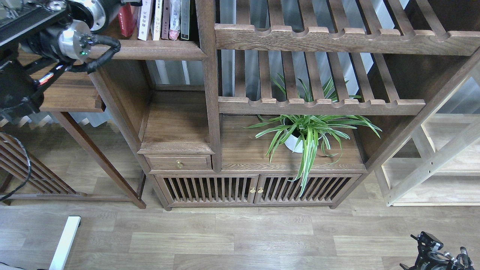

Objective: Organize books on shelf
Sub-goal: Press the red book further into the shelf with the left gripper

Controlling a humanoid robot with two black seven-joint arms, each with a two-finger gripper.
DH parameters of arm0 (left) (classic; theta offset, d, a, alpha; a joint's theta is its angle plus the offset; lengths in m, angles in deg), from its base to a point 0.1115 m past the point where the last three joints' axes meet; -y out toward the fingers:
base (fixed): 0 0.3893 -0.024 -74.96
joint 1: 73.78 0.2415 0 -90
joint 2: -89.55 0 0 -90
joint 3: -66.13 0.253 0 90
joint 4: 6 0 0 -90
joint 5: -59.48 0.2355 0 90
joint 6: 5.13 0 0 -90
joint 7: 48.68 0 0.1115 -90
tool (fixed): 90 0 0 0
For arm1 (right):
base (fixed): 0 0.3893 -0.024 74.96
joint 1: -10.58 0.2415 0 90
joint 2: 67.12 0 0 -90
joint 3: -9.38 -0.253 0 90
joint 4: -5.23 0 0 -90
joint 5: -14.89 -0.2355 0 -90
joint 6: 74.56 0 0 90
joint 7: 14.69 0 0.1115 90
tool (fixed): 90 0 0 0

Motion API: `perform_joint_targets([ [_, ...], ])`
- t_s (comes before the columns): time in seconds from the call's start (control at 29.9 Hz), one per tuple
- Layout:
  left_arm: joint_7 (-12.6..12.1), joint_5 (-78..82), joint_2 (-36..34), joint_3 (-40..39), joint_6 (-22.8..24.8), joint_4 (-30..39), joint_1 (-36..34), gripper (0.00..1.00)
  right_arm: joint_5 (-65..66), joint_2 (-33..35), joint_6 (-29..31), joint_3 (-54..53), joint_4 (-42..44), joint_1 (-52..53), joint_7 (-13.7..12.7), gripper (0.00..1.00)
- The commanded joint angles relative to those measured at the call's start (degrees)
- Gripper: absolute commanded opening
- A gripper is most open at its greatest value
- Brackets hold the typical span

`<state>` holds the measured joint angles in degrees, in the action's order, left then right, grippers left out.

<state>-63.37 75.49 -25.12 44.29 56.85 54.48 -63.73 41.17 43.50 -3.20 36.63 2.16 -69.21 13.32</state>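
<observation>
Red book (126,15) upright at the left end of the row on the dark shelf (150,48), top left of the head view, just beside the white-covered book (145,18); further spines to the right (pale yellow-green (157,18), pinkish, dark) run up to the vertical post (208,75). Row cut off by the top edge of the view.

Left arm (71,37) entering from the left, silver joint and black cable loop lying across the shelf's moulded front edge. Left gripper hidden beyond the top edge; whether apart, together or clamped on the red book cannot be told. Right gripper (438,257) low at the bottom right corner over the floor, dark and small; fingers not separable, state cannot be told.

Surroundings: side table (71,97) below the arm, its corner near the cabinet's slanted upright. Slatted racks (337,39) with scalloped rails right of the post. Potted plant (305,131) on the lower board, leaves hanging over the front edge. Small drawer (179,163) and slatted doors (255,189) beneath. Pale rack (431,165) at far right.

Open room: niche under the shelf, wood floor (240,240) in front of the cabinet.
</observation>
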Motion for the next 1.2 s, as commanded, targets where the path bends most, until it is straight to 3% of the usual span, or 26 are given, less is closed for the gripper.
perform_joint_targets([
  [0.0, 0.19, 0.25, 1.82, 0.04, 0.01, -2.11, 0.06, 0.00, 0.00, -0.06, 0.00, 0.00, 0.00, -0.01, -0.01, 1.00],
  [0.77, 0.10, 0.34, 5.25, 1.80, 0.01, -7.04, 0.06, 0.00, 0.00, -0.23, 0.00, -0.09, 0.09, -0.01, -0.01, 1.00],
  [1.0, 0.10, -0.01, 5.34, 1.80, 0.01, -7.04, -0.03, 0.22, 0.00, -0.23, -0.09, -0.09, 0.09, -0.10, -0.01, 1.00],
  [1.17, 0.10, -0.10, 5.34, 1.54, 0.01, -7.04, -0.12, 0.55, 0.00, -0.23, -0.17, -0.09, 0.09, -0.36, -0.01, 1.00],
])
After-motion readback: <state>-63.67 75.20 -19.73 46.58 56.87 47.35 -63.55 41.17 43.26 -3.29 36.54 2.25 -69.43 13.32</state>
